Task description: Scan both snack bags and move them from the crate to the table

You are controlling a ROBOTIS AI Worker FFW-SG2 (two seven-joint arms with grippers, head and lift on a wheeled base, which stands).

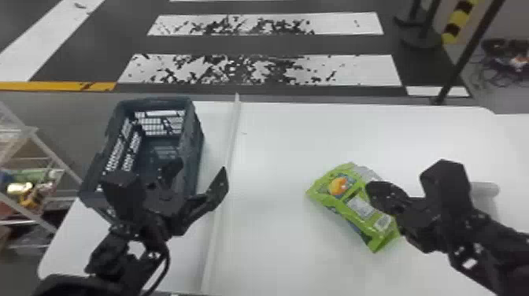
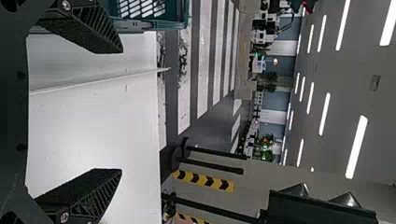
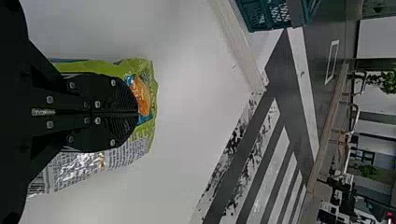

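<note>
Head view: bag [image 1: 339, 187] on table [image 1: 271, 165]

1 left tool [image 1: 200, 169] + 1 right tool [image 1: 370, 191], so 2. 1 crate [image 1: 195, 151], 1 desk [image 1: 275, 157], 1 strip [image 1: 231, 137]. Green snack bag [image 1: 356, 202]: at least 1, exact count unclear.

So over on the left there's a white rack [image 1: 55, 156] with a shiny gold thing [image 1: 19, 188] on it. Far side is dark floor [image 1: 267, 44] with scuffed white stripes [image 1: 366, 71], plus a yellow-orange line [image 1: 51, 86] far left. Far right you've got a black pole [image 1: 467, 51] and a yellow-and-black striped post [image 1: 457, 19]. Oh, and the left wrist view catches long ceiling lights [image 2: 357, 147].
</note>
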